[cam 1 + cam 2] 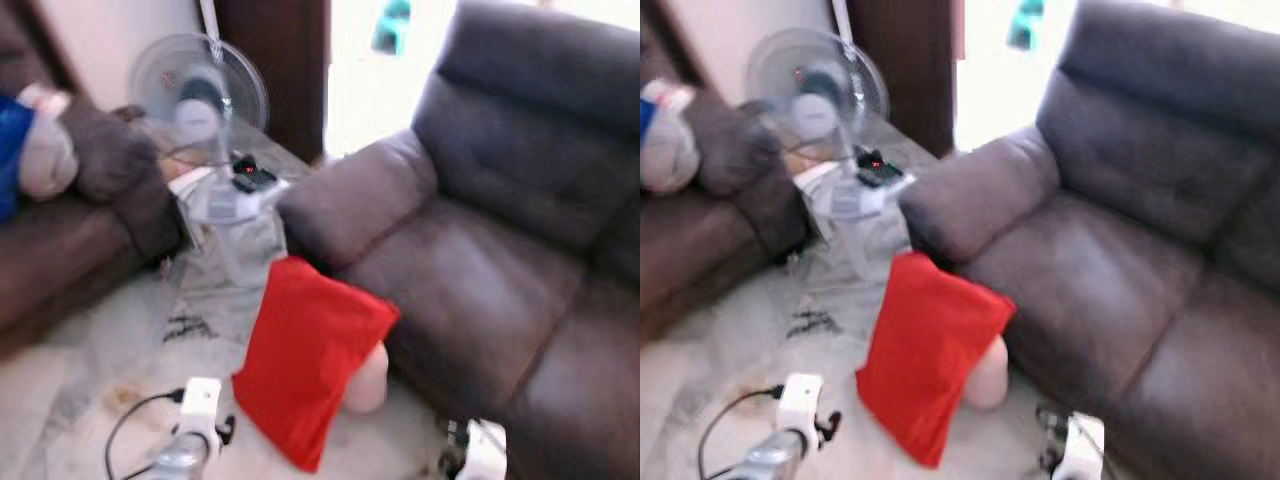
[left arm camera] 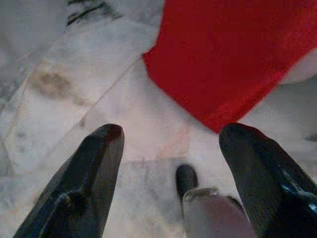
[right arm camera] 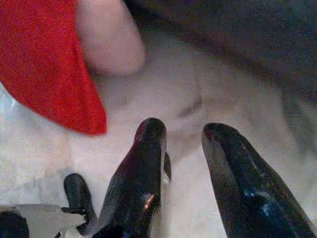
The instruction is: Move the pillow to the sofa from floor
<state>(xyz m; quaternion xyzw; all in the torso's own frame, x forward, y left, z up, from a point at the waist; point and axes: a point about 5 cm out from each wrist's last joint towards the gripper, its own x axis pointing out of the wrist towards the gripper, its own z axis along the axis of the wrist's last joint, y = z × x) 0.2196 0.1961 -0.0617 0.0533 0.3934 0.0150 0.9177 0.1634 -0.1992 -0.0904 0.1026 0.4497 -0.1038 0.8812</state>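
Pillow (image 1: pixel 310 355), in a red cover with a pale end exposed, stands on the floor (image 1: pixel 90 370), leaning against the sofa (image 1: pixel 480 270) front below the armrest. Not yet lifted. Left gripper (image 2: pixel 171 144) hangs above the floor just short of the pillow's lower corner, fingers wide, holding nothing. Right gripper (image 3: pixel 183 131) is near the pale end, fingers narrowly parted, also empty. Judgement: the arms flank the pillow for a two-sided pickup. A fan (image 1: pixel 200 100) stands behind, well apart.

Daylight glare blown out thru doorway (image 1: pixel 370 80) behind, whole pic soft w/ motion blur.
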